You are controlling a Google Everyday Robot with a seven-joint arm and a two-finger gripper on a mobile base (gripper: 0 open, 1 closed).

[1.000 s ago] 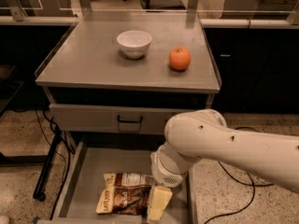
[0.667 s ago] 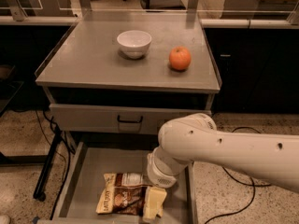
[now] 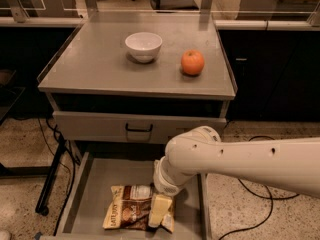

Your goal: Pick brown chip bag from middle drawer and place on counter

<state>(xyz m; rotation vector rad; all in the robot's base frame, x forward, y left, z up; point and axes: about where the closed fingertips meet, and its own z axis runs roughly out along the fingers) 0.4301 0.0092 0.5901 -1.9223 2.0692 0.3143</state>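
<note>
Progress is early: the middle drawer (image 3: 90, 194) is open, the brown chip bag (image 3: 126, 215) lies on its floor, and my gripper (image 3: 161, 211) is down at the bag's right end; whether it has a hold I cannot tell. Lifting to the counter (image 3: 215, 81) remains.

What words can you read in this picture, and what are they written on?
"LATE JULY", probably: dark letters on a cream strip of the crinkly dark-brown chip bag in the shallow grey metal drawer.
The bag's other print: too blurred to read.
The robot's gripper, at the bag's right end: no text.
</note>
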